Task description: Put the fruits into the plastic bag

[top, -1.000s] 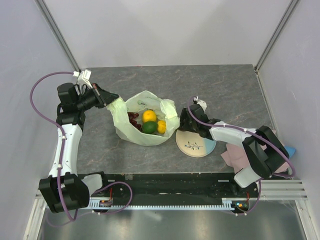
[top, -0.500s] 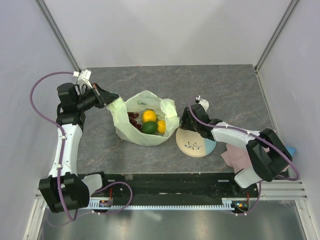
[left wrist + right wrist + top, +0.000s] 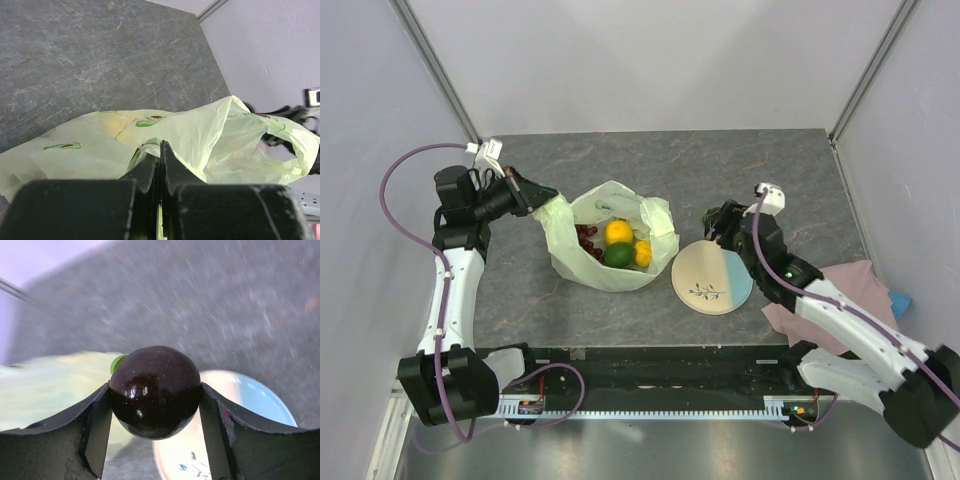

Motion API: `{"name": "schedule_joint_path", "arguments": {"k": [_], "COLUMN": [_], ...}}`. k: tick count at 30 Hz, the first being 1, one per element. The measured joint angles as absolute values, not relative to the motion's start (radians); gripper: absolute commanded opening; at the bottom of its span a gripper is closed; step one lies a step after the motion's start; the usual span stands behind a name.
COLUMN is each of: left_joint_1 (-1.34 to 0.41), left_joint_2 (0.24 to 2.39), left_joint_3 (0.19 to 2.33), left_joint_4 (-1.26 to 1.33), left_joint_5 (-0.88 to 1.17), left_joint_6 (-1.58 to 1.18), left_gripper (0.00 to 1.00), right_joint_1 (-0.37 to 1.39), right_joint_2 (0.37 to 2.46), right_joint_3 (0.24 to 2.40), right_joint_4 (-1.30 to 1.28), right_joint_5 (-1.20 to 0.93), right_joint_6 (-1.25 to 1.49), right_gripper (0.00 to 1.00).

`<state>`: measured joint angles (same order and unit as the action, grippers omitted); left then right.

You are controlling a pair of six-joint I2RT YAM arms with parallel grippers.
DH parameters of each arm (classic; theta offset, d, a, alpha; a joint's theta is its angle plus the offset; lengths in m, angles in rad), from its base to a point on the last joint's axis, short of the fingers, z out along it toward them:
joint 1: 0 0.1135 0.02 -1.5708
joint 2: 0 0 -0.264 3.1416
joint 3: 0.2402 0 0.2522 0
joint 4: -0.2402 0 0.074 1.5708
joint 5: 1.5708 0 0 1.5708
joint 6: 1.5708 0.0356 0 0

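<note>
Left tool (image 3: 160, 152) clamped on plastic bag (image 3: 210, 130) rim so mouth gapes for us; right tool (image 3: 155, 392) clamped on dark round fruit (image 3: 155, 380) near plate (image 3: 712, 285), bag-bound we judge.

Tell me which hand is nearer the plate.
Right. The right hand, holding the dark fruit, hangs by the far edge of the plate; the left hand is across the plastic bag, clamped on its rim.
</note>
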<state>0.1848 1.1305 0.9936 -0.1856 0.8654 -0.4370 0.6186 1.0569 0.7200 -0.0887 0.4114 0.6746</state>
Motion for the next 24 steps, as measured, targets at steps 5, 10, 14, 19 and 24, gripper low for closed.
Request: {"name": "schedule_joint_path", "arguments": {"k": [5, 10, 14, 19, 24], "left_joint_1": [0.185, 0.185, 0.185, 0.185, 0.185], "left_joint_2": [1.131, 1.131, 1.131, 1.131, 1.131], "left_joint_3": [0.994, 0.994, 0.994, 0.994, 0.994], "left_joint_4": [-0.186, -0.185, -0.185, -0.185, -0.186], "left_joint_5": [0.865, 0.865, 0.865, 0.865, 0.865], "left_joint_6": [-0.437, -0.437, -0.437, -0.437, -0.437], "left_gripper": [0.02, 0.01, 0.01, 0.01, 0.01], "right_joint_1": [0.658, 0.812, 0.97, 1.168, 1.299], "right_joint_2": [0.888, 0.876, 0.908, 1.012, 1.155], "right_joint_3": [0.753, 0.805, 0.831, 0.896, 0.992], "right_joint_4": [-0.019, 0.085, 0.168, 0.262, 0.315], "right_joint_5": [0.396, 0.39, 0.416, 0.471, 0.506], "right_joint_6": [0.593, 0.495, 0.378, 0.199, 0.051], "right_gripper": [0.11, 0.09, 0.09, 0.1, 0.16]}}
